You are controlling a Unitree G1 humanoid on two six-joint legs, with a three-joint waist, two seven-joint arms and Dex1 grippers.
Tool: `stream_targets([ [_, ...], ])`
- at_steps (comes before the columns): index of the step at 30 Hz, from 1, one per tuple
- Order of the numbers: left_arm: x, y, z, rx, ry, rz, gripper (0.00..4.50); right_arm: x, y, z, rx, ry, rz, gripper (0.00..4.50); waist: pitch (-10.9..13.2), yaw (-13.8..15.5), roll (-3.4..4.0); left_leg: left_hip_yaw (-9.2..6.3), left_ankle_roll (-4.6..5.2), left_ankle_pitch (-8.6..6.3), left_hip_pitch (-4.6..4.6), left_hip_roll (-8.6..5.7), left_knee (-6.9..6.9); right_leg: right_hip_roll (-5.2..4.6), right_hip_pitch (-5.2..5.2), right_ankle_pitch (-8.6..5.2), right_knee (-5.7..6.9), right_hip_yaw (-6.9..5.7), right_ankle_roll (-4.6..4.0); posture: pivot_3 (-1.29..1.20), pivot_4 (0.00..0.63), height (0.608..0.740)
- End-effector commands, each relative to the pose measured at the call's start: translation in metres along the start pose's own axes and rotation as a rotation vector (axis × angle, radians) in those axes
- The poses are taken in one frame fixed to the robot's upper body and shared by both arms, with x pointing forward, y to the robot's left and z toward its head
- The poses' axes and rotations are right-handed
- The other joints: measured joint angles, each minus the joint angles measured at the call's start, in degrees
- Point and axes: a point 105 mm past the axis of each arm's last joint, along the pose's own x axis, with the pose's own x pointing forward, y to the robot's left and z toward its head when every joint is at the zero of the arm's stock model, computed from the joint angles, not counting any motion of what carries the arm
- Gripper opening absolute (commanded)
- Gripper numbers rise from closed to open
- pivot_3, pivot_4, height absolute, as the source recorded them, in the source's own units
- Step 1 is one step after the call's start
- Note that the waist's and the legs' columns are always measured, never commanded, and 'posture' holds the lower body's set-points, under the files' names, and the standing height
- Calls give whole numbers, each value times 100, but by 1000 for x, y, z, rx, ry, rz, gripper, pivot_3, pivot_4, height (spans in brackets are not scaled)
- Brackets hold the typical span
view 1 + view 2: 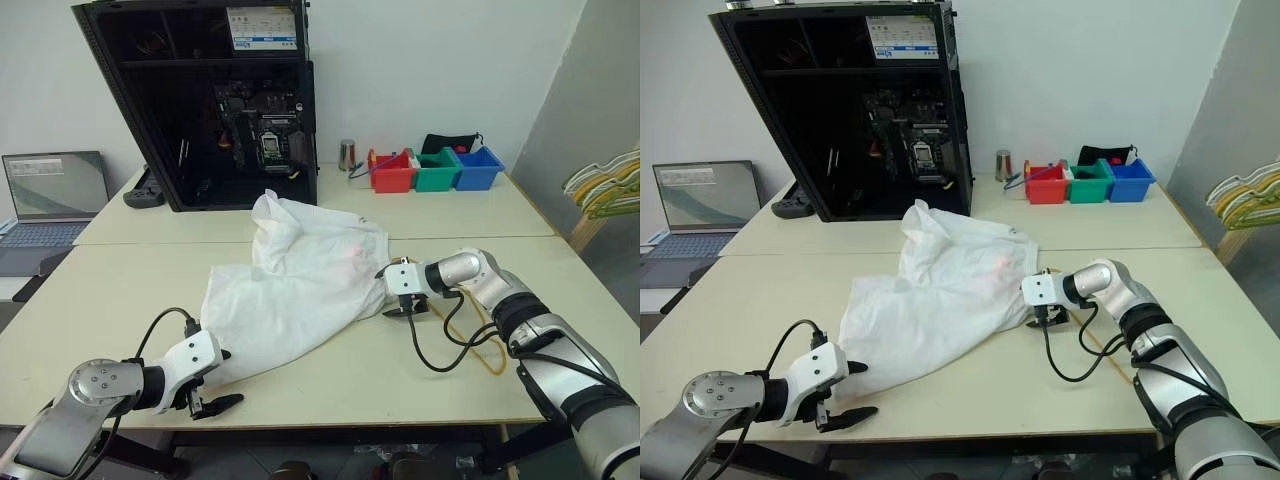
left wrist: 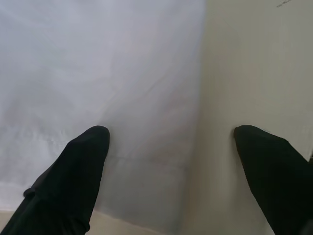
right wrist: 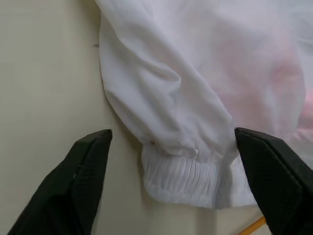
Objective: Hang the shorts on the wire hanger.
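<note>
My left gripper (image 1: 212,392) and right gripper (image 3: 172,142) gape wide at opposite ends of the shorts (image 1: 295,285), holding nothing. I should pinch the right hem cleanly, clear of the hanger (image 1: 478,345).

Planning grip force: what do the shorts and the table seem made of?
Shorts: thin white woven fabric, matte, probably light synthetic or cotton; soft folds, gathered elastic band, pink showing through. Table: smooth beige top, likely laminate; flat, faint sheen.

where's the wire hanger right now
In the left eye view the wire hanger lies flat on the table at right, just right of the shorts, partly under the right arm.
</note>
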Motion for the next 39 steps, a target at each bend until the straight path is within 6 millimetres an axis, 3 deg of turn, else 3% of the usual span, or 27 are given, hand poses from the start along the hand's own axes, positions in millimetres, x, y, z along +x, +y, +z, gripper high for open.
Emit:
stream_targets([
  [1,-3,8,1,29,19,7,3353,-4,-11,0,17,7,-34,3147,0,-6,2,-1,0,0,2,3,0,7,0,2,2,-2,-4,7,0,740],
  [11,-1,15,7,49,4,-3,1226,-6,-8,-7,43,23,-25,755,1,-41,11,-2,-3,-2,-1,5,-2,18,-8,10,3,-2,-7,-7,0,740],
  [15,0,19,9,60,-1,-8,430,-20,12,-17,63,14,55,0,1,-17,12,-4,-4,-2,-2,6,-2,17,-7,10,1,-5,-7,-7,0,740],
  [17,3,19,9,76,0,-18,49,-27,20,-20,75,13,75,0,0,4,12,-4,-4,-3,-3,7,-2,13,-5,10,-2,-4,-5,-8,0,740],
  [20,8,20,13,108,-1,-34,49,-38,40,-18,119,7,98,0,-2,24,10,-4,-5,-4,-6,9,-1,8,-4,10,-5,-2,-3,-14,0,740],
  [31,-1,18,6,190,104,-202,49,-47,113,27,288,-50,163,0,-17,-1,14,12,-7,-7,-7,19,1,10,-3,2,-4,-7,1,-68,0,740],
  [36,-19,6,-7,201,196,-321,49,-38,101,24,303,-17,66,0,-17,-87,11,36,-15,-12,-6,28,0,15,-6,1,-6,-9,-1,-80,0,740],
  [39,-28,9,-15,207,231,-322,49,-37,96,26,303,-26,60,0,-15,-150,14,49,-15,-12,-2,39,0,15,-7,-1,-5,-7,-5,-80,0,740],
])
